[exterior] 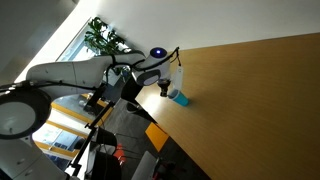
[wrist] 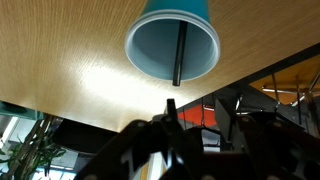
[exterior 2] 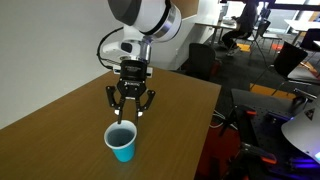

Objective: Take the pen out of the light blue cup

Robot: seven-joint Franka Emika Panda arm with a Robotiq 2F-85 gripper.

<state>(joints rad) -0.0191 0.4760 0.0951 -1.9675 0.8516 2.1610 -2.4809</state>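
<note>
While the gripper (exterior 2: 130, 109) is hovering close over the cup (exterior 2: 121, 142) without touching it, its two dark, angular fingers (exterior 2: 111, 99) are standing partly open, with nothing between them. The cup is sitting upright on the table (exterior 2: 55, 112), a smooth light-blue cylinder that is tapering slightly toward its base, with a thin rolled rim and a darker inside.

In the wrist view the pen (wrist: 179, 55) is showing as a thin, straight, dark stick inside the cup (wrist: 172, 45), leaning against the inner wall and reaching up to the round rim. Below it the gripper (wrist: 168, 125) is appearing only as blurred black shapes.

The table is showing pale wood with fine, even grain and a soft sheen where light is falling on it, and a straight, sharp edge. The arm (exterior 2: 145, 15) is built of glossy white, rounded segments with black joints, and in an exterior view it (exterior: 70, 72) is reaching across to the cup (exterior: 180, 98) near the table's edge.
</note>
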